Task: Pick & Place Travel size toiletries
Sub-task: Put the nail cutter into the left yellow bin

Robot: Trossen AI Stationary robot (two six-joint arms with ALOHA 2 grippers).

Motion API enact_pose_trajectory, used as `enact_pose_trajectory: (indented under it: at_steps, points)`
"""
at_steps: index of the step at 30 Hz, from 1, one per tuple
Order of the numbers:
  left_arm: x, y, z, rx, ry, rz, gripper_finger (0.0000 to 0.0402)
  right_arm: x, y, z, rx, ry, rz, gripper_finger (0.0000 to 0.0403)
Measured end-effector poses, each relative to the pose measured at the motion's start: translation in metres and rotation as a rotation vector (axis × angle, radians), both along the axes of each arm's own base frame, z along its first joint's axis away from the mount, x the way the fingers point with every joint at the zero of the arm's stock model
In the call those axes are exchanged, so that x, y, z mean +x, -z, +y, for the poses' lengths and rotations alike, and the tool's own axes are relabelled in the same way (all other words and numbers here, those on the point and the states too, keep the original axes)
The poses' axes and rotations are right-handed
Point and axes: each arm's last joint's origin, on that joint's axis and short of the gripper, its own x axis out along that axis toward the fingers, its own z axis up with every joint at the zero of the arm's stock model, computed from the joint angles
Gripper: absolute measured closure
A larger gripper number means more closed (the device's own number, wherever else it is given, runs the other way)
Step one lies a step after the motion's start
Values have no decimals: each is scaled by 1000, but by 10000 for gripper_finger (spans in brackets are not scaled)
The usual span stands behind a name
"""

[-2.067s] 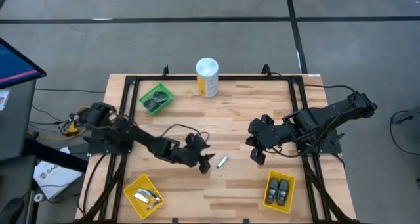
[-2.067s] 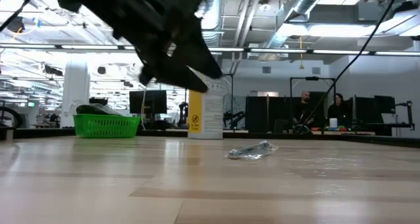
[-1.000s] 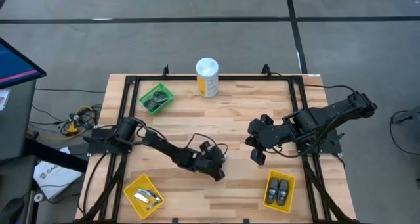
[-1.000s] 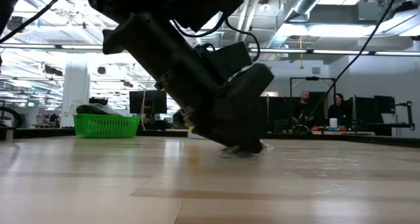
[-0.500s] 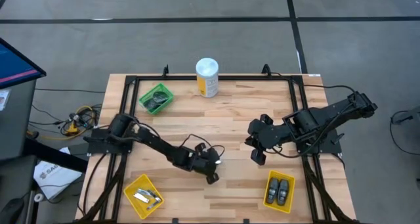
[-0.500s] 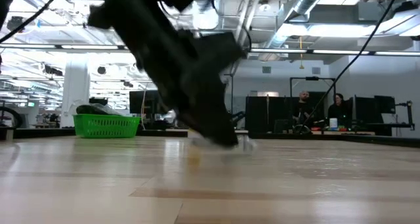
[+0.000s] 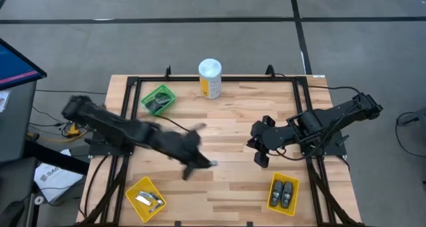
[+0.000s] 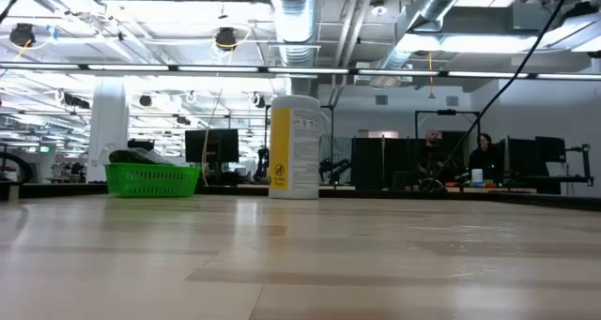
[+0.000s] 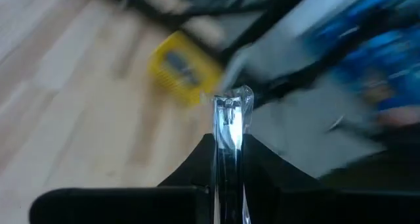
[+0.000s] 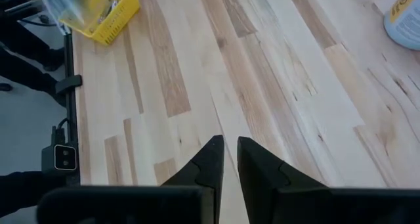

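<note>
My left gripper is above the middle of the table, shut on a tiny silver tube. The arm is blurred in the high view. My right gripper waits over the table's right half, shut and empty. A yellow bin at the near left holds silver tubes. A yellow bin at the near right holds two dark oval pods. A green bin at the far left holds dark round discs. Neither the left arm nor the tube shows in the low view. My left gripper pinches the silver tube between its two fingers. The tube lies along the fingers, and its crimped end sticks out past the fingertips. In the high view the tube's end shows beside the gripper; the tube is off the table.
A tall white-and-yellow canister stands at the far edge, also in the low view. The green bin shows left of it there. A black frame runs along the table's far and side edges. People sit in the room behind.
My left gripper came down on the silver tube lying mid-table and took hold of it. It has since risen out of the low view and swung toward the table's left, with the tube lifted off the wood. The right arm has kept still.
</note>
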Motion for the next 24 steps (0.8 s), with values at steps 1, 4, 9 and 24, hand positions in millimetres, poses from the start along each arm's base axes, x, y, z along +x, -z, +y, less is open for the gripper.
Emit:
enact_pose_trajectory:
  at_steps: [1, 4, 9, 24]
  points:
    - [-12, -16, 3, -40, 14, -46, 367, 0, 0, 0, -4, -4, -2, 365]
    - [-52, -60, 14, -147, 45, -195, 367, 2, -2, 1, -6, -17, -26, 365]
    - [-118, -112, 32, -298, 79, -434, 367, 5, -3, -3, -9, -18, -41, 365]
    - [-158, -51, -16, 22, 378, 138, 367, 9, -3, -15, 4, 22, -35, 365]
